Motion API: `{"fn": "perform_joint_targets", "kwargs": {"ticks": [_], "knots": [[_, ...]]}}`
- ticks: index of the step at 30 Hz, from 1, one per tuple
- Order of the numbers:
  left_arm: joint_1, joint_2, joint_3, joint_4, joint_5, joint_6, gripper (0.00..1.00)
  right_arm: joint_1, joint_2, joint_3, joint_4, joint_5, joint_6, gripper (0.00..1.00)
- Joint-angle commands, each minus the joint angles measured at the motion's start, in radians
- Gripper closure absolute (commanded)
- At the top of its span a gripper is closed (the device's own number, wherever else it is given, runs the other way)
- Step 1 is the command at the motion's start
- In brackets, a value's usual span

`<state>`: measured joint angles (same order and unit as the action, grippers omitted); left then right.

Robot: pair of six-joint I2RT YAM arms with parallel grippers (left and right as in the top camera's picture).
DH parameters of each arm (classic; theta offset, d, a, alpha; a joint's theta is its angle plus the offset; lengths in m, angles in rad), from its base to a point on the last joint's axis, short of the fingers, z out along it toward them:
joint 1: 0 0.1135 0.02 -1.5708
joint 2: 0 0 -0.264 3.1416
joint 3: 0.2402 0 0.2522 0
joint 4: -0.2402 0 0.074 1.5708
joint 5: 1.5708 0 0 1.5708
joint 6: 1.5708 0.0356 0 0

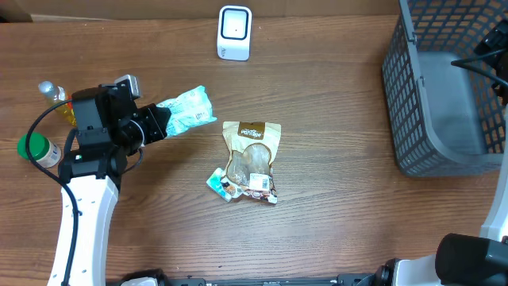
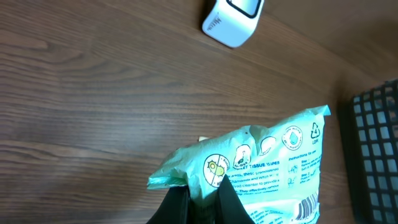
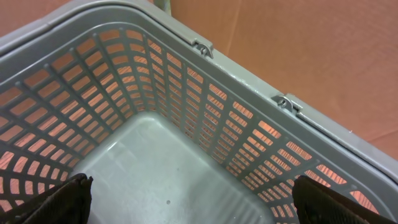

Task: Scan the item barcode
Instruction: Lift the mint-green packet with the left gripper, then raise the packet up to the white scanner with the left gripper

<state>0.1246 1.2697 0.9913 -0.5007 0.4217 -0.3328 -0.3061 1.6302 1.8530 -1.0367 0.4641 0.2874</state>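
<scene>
A mint-green pack of tissue wipes (image 1: 189, 110) hangs over the left half of the table, with my left gripper (image 1: 161, 121) shut on its crumpled end. In the left wrist view the black fingers (image 2: 231, 200) pinch the pack (image 2: 273, 163), and a barcode (image 2: 308, 208) shows at its lower right corner. The white scanner (image 1: 234, 32) stands at the table's far edge, above and right of the pack; the left wrist view shows it (image 2: 232, 18) at the top. My right gripper (image 3: 193, 193) hangs open above the grey basket (image 3: 249, 74), holding nothing.
The grey basket (image 1: 417, 119) fills the right side of the table. A tan snack pouch (image 1: 252, 147) lies in the middle, with small packets (image 1: 225, 185) at its near end. A green-capped bottle (image 1: 36, 148) and a clear bottle (image 1: 51, 92) sit by the left arm.
</scene>
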Motion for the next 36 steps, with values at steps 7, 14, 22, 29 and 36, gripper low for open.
{"fn": "perform_joint_targets", "kwargs": {"ticks": [7,14,22,29,36], "knots": [[-0.001,0.001,0.326,-0.094,-0.197,-0.012,0.96,0.0,-0.001,0.005,0.005,0.014,-0.005,0.0],[-0.001,0.012,0.437,0.152,-0.239,-0.012,0.96,0.0,-0.001,0.005,0.005,0.014,-0.005,0.0],[-0.002,0.043,0.437,0.352,-0.367,-0.006,0.96,0.0,-0.001,0.005,0.005,0.014,-0.005,0.0],[-0.021,0.079,0.444,0.332,-0.381,0.159,0.96,0.0,-0.001,0.005,0.005,0.014,-0.005,0.0],[-0.125,0.208,0.627,0.106,-0.501,0.349,0.96,0.0,-0.001,0.005,0.005,0.014,-0.005,0.0]]}}
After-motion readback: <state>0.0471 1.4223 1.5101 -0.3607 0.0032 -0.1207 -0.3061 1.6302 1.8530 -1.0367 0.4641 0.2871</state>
